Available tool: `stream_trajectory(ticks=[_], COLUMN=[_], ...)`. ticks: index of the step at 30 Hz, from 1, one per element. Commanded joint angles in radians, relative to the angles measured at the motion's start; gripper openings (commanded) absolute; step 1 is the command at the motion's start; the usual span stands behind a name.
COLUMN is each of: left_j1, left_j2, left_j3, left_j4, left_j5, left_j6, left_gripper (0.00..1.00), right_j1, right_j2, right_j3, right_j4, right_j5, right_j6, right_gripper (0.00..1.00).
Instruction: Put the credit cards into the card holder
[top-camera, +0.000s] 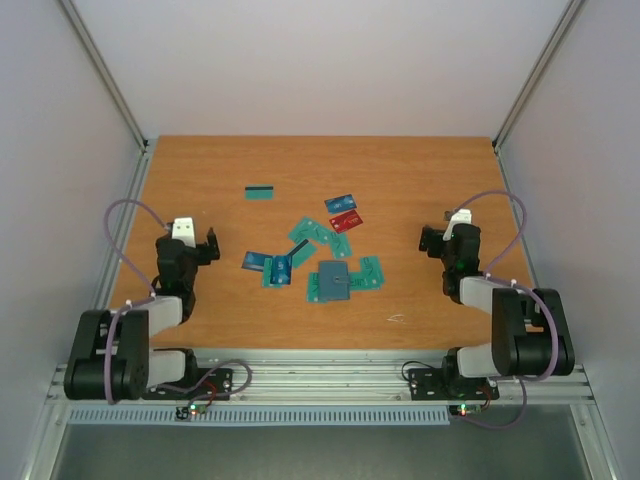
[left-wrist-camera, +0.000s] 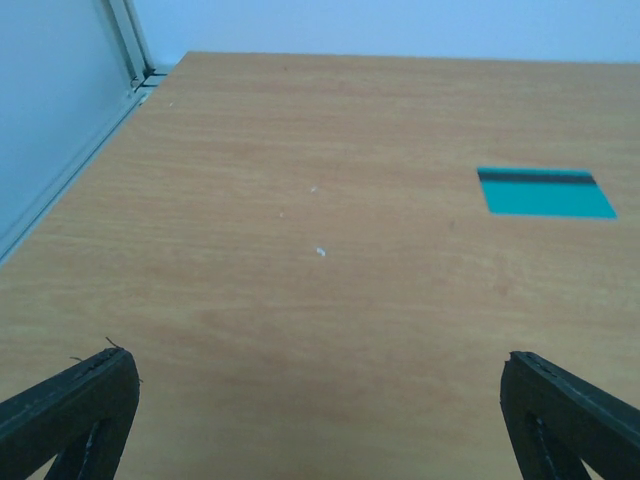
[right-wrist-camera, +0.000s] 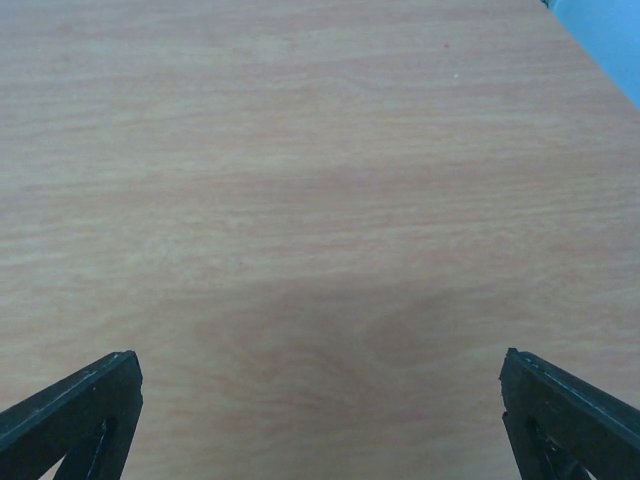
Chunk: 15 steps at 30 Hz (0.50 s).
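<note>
Orange-brown wood-grain worktop sits between pale walls, and from the overhead camera I see both arms moving at the near edge, 1 on each side of the scatter and well apart from it. Only that view shows the credit cards strewn mid-worktop, mostly teal, with 1 red card and a couple of blue. It also shows the grey-blue card holder lying flat at the near side of them; teal cards meet its edges, over or under I cannot tell. My left wrist camera picks up just 1 striped card, teal with a dark band, ahead to the right. The right wrist camera gives me plain wood. The left gripper stands spread wide with nothing in it, and the right gripper likewise. Print on the cards is too small to read. A white fleck lies between holder and right arm.
</note>
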Motion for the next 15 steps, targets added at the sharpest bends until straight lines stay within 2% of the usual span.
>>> stream_trajectory(ticks=[1, 4, 5, 8, 9, 12, 15], left_j1=[0.052, 0.070, 0.071, 0.071, 0.072, 0.071, 0.072], left_j2=[0.112, 0.205, 0.232, 0.338, 0.346, 0.324, 0.333], left_j3=[0.060, 0.058, 0.056, 0.057, 0.074, 0.143, 0.151], left_j4=[0.248, 0.337, 0.365, 0.484, 0.471, 0.297, 0.301], left_j5=[0.136, 0.171, 0.179, 0.238, 0.242, 0.228, 0.232], left_j6=[-0.061, -0.081, -0.085, -0.069, -0.067, -0.071, -0.067], left_gripper=[0.99, 0.99, 0.99, 0.99, 0.99, 0.99, 0.99], right_j1=[-0.019, -0.026, -0.026, -0.026, -0.026, -0.026, -0.026], right_j2=[0.092, 0.229, 0.232, 0.221, 0.220, 0.220, 0.221], right_j3=[-0.001, -0.071, -0.083, -0.037, -0.025, 0.036, 0.035], right_j4=[0.279, 0.565, 0.582, 0.480, 0.440, 0.329, 0.333], right_j5=[-0.063, -0.062, -0.074, -0.156, -0.162, -0.145, -0.144], right_j6=[0.026, 0.029, 0.023, -0.001, -0.002, 0.001, 0.002], right_gripper=[0.99, 0.99, 0.98, 0.98, 0.98, 0.99, 0.98])
